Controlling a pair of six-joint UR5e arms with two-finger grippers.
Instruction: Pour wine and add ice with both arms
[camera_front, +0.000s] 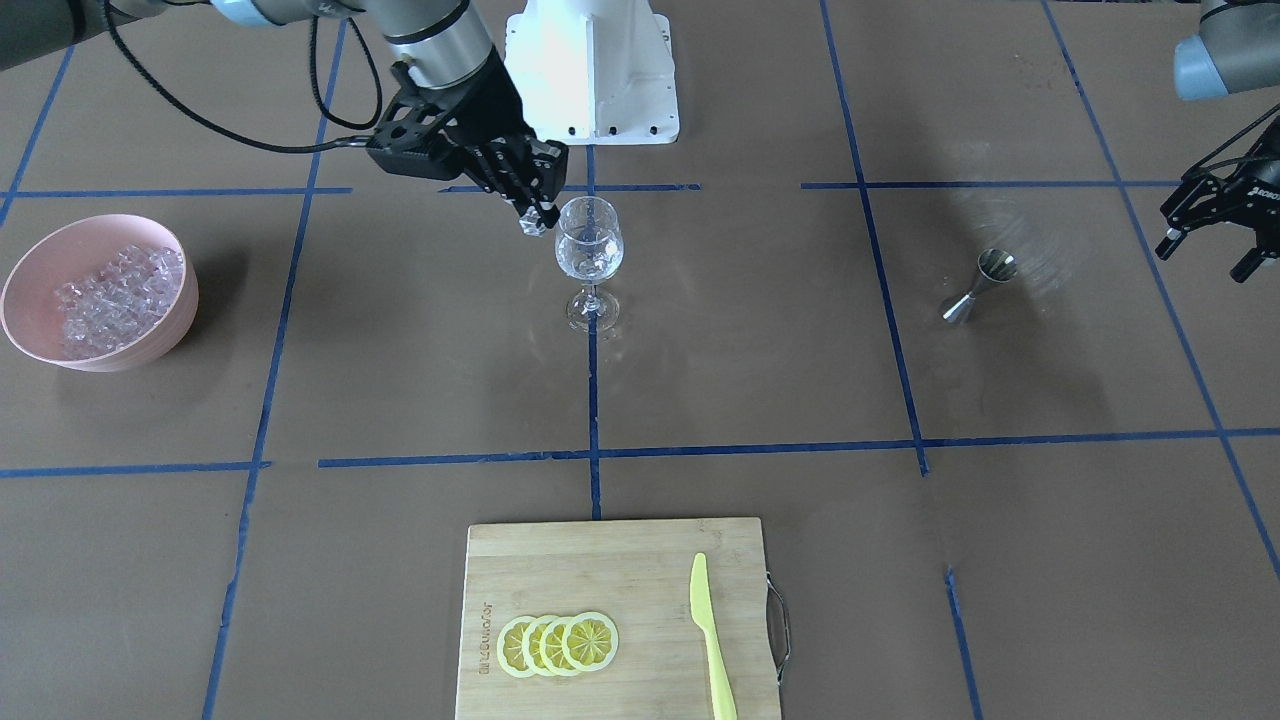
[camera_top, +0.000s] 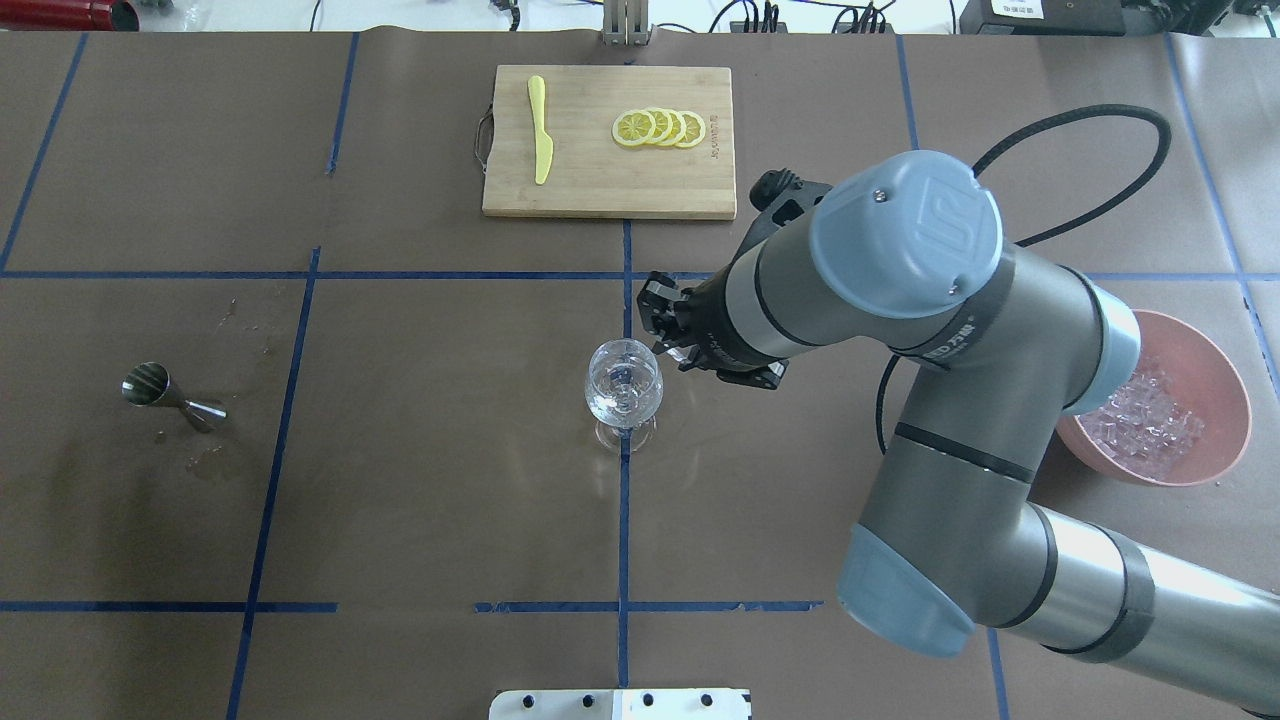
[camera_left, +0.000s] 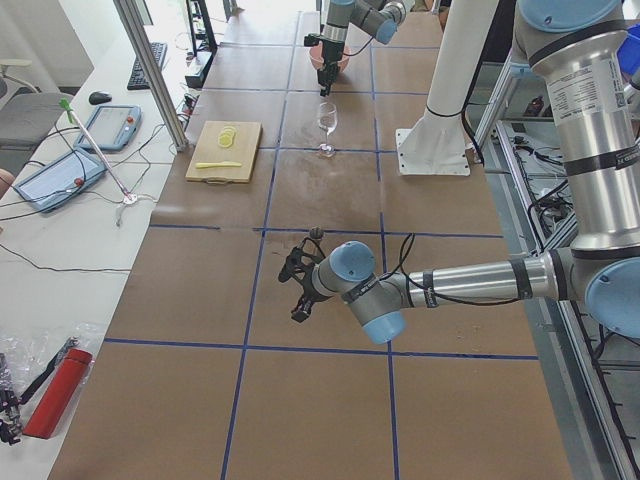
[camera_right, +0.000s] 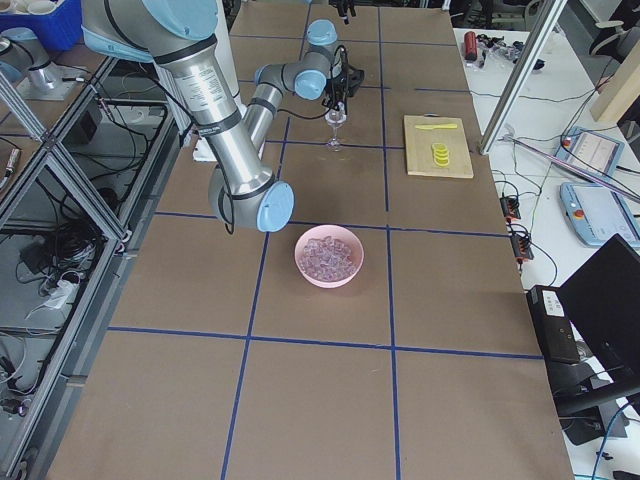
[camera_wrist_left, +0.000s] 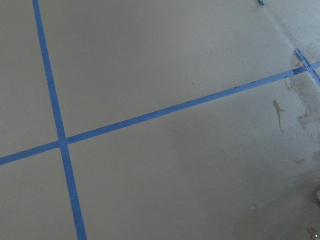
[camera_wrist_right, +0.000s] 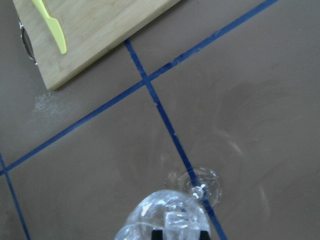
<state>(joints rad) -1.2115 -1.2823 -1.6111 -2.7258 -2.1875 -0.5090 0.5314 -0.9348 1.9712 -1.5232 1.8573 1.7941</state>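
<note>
My right gripper (camera_front: 536, 212) is shut on one clear ice cube (camera_front: 532, 224) and holds it just beside the rim of the wine glass (camera_front: 588, 255), slightly above it. The glass stands upright at the table's middle with clear contents in its bowl, and it also shows in the overhead view (camera_top: 623, 385). In the right wrist view the cube (camera_wrist_right: 176, 221) hangs over the glass (camera_wrist_right: 150, 220). A pink bowl (camera_front: 40, 270) holds many ice cubes (camera_front: 115, 295). My left gripper (camera_front: 1208, 248) is open and empty, above the table beyond a steel jigger (camera_front: 975, 290).
A bamboo cutting board (camera_front: 640, 560) at the operators' side carries lemon slices (camera_front: 558, 643) and a yellow plastic knife (camera_front: 711, 640). The white pedestal (camera_front: 595, 65) stands behind the glass. The table near the jigger (camera_top: 170, 392) has wet stains. Blue tape lines cross the brown table.
</note>
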